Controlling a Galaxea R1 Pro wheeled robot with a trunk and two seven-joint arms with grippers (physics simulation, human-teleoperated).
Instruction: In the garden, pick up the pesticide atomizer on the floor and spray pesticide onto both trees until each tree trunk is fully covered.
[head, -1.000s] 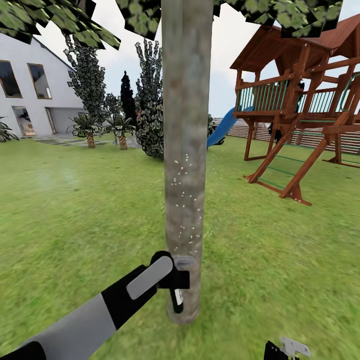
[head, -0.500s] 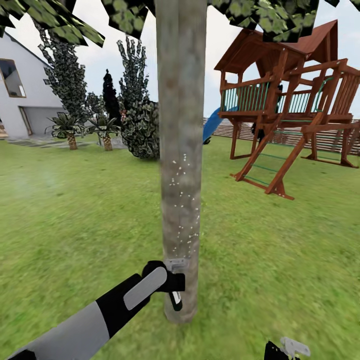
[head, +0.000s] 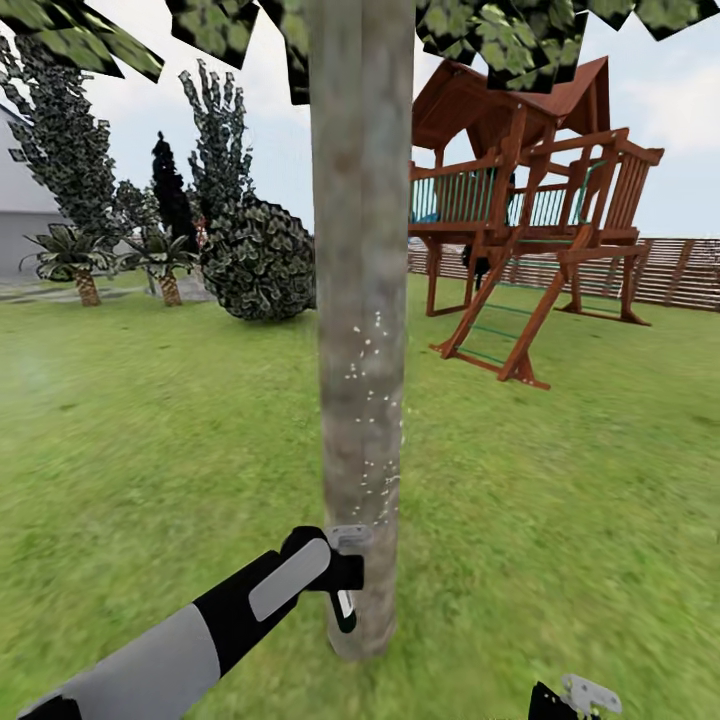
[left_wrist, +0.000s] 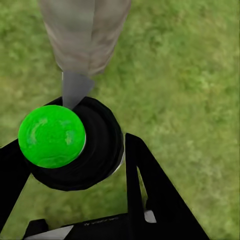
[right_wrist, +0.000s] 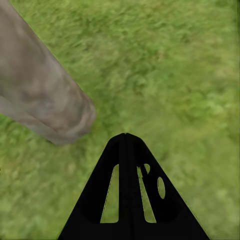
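You have one tree trunk (head: 360, 330) in front of you, a single grey-brown column rising out of the lawn (head: 150, 420) at the centre of the head view, with white spray specks scattered on its middle stretch. Your left gripper (head: 345, 575) sits low and just beside the trunk's near left face, close to its base; from the head you cannot tell whether they touch. The left wrist view adds what the head camera hides: the pesticide atomizer (left_wrist: 70, 142), a black body with one bright green round cap, is clamped between the two black fingers (left_wrist: 150, 190), its grey nozzle pointing at the trunk's foot. Your right gripper (right_wrist: 126, 137) hangs over bare grass, its fingers brought together to a point with nothing in them, and the trunk's base lies near it. Far off stand one wooden play tower (head: 520, 210) to the right, backed by a slat fence (head: 680, 272), one round bush (head: 260, 262) and two low palms (head: 75, 262) to the left. Open grass lies on every side of the trunk.
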